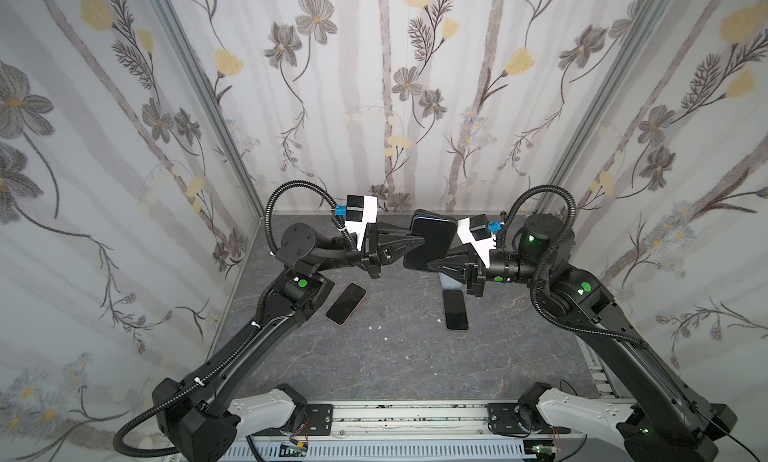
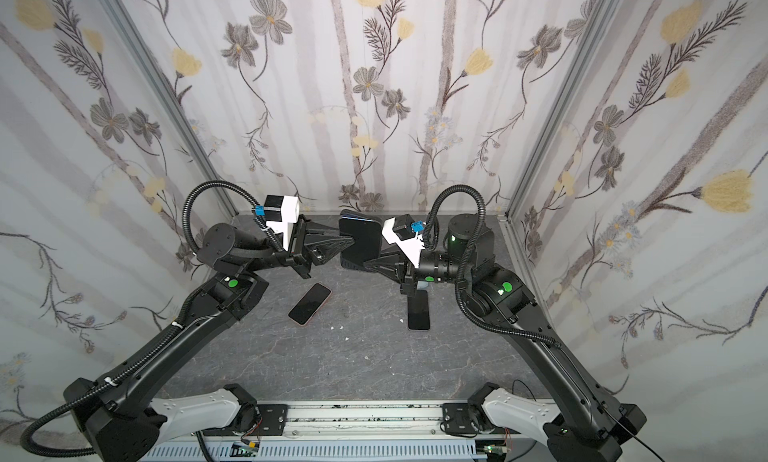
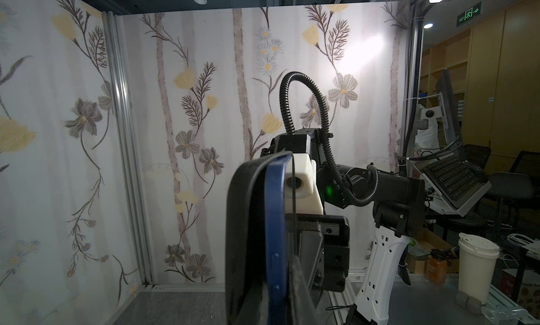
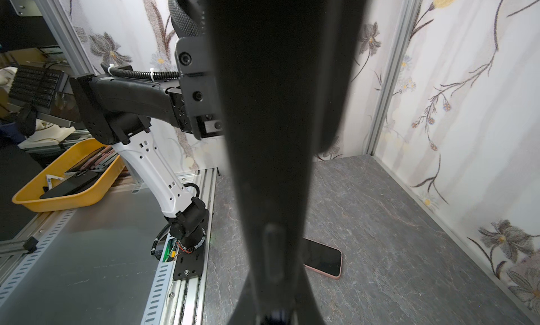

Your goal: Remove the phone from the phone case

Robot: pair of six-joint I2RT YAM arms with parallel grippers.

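A phone with a dark screen (image 1: 432,242) and a blue rim (image 3: 276,244) is held in the air at the back middle, sitting in a black phone case (image 3: 245,221). At the upper end the case stands off from the blue rim. My left gripper (image 1: 422,242) is shut on the phone's left edge, and one grey finger (image 3: 301,279) lies against the screen side. From the right, my right gripper (image 1: 430,264) is shut on the lower edge of the phone case (image 4: 271,163). Both top views show the pair meeting at the phone (image 2: 361,240).
Two other phones lie on the grey table (image 1: 395,356): a pink-edged one (image 1: 345,303) under the left arm and another (image 1: 455,309) below the right gripper. Floral walls close three sides. A yellow tray (image 4: 67,186) and a paper cup (image 3: 476,268) sit outside the cell.
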